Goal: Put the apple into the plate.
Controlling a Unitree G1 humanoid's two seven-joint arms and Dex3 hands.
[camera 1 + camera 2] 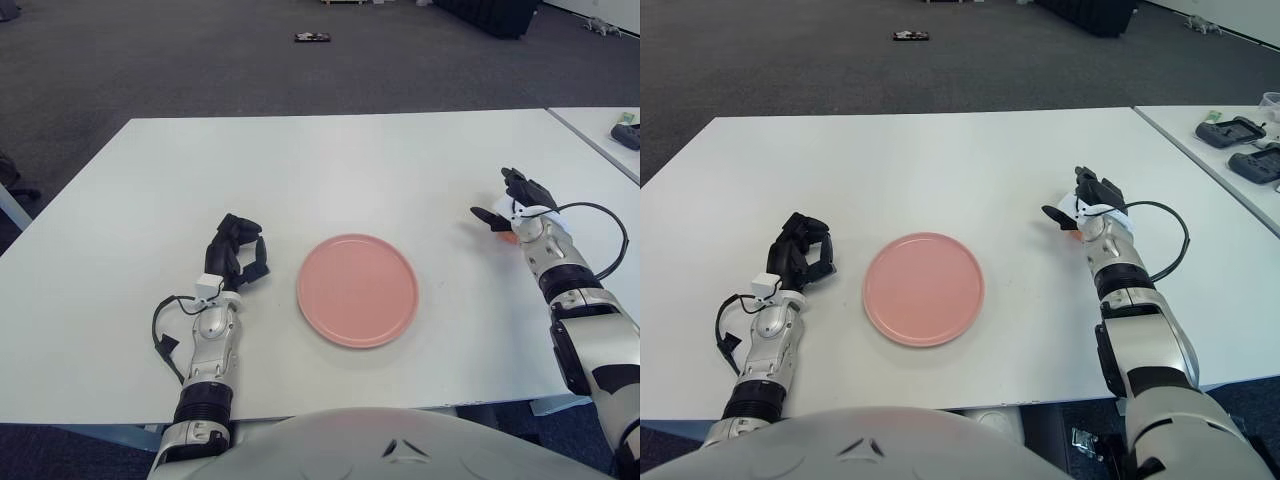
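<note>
A round pink plate [357, 290] lies flat on the white table [330, 170], near the front middle. Only a small orange-red sliver of the apple [507, 237] shows, under the palm of my right hand [512, 203] at the table's right side. The right hand is over the apple with thumb and fingers spread; the rest of the apple is hidden by it. It also shows in the right eye view [1086, 200]. My left hand [240, 250] shows left of the plate with its fingers curled and holding nothing.
A second white table [1220, 150] stands to the right with dark devices [1232, 131] on it. A cable [610, 240] loops beside my right wrist. A small dark object [312, 38] lies on the grey floor beyond the table.
</note>
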